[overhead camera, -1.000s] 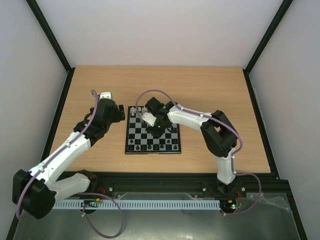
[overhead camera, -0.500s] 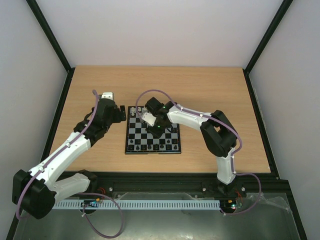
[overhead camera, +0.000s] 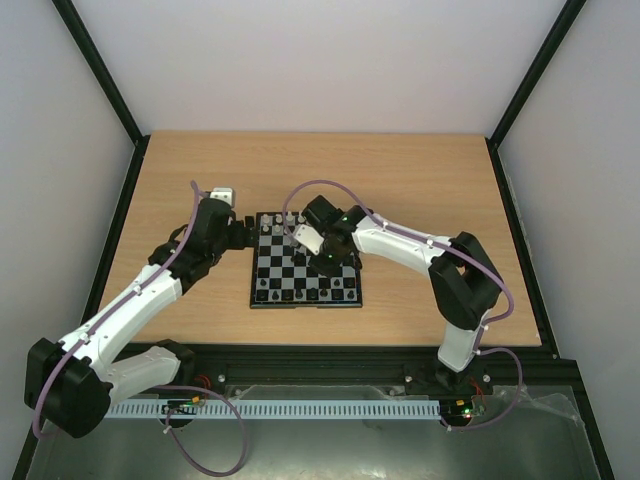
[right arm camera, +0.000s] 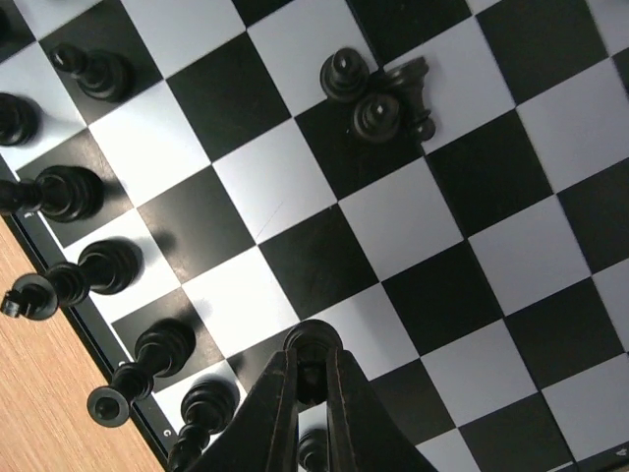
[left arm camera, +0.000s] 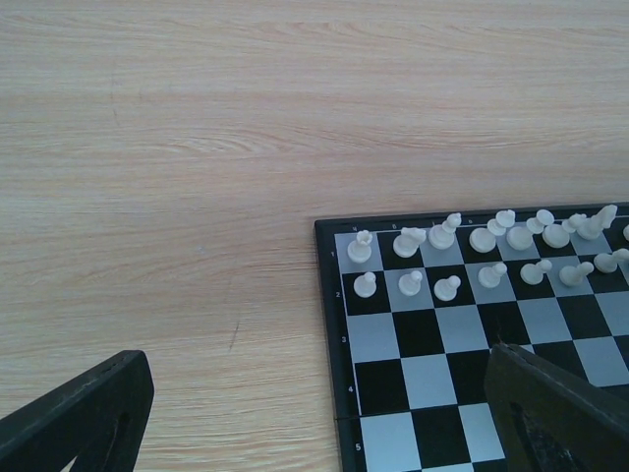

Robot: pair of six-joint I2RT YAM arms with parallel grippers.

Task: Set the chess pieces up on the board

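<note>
Right gripper (right arm camera: 313, 339) shut tight since earlier, slid bit toward right side. Now pinches tiny black piece (right arm camera: 313, 372), standing up. Black rows (right arm camera: 69, 197) lie left of my fingers, along near edge of board (overhead camera: 305, 304). Left gripper (left arm camera: 319, 393) wide open, empty, crept closer to white corner.

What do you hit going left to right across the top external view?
Left arm's shoulder → left arm's wrist → board → right arm's elbow. Right arm's jaws, shut on what looks like a black chess piece, overlap the board, so left out.
</note>
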